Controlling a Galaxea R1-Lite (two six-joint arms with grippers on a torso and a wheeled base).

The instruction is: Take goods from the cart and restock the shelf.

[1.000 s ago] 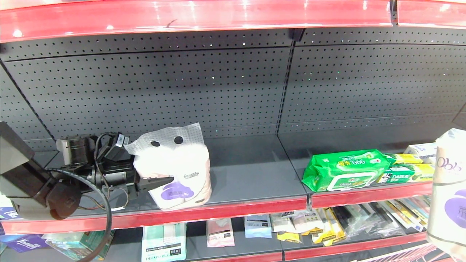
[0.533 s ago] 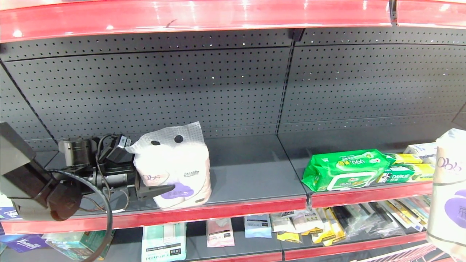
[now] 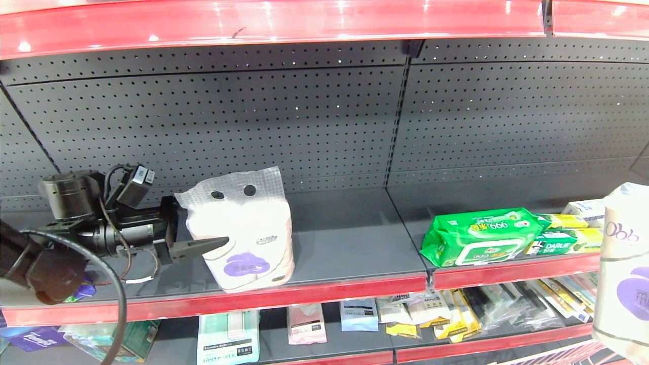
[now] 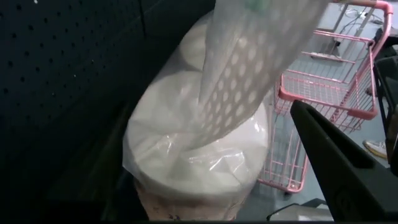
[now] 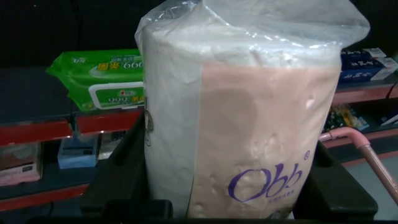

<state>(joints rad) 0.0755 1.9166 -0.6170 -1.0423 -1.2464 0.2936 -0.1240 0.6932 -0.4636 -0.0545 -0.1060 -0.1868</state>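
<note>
Nearest, the right gripper (image 5: 230,186) is clamping a pack of paper rolls (image 3: 622,274) between its two fingers, low at the right near the pink cart (image 4: 329,81). Farther in, the left gripper (image 3: 197,228) is standing wide open and empty, its near finger just beside the sister pack (image 3: 248,238), which is resting upright on the shelf (image 3: 350,238). I judge the placing step is ending. Next, the left arm needs a straight retreat that is not catching the perforated flap. Both packs are carrying purple lettering and a cloud-shaped mark.

Dark perforated back panel (image 3: 253,116)
</note>
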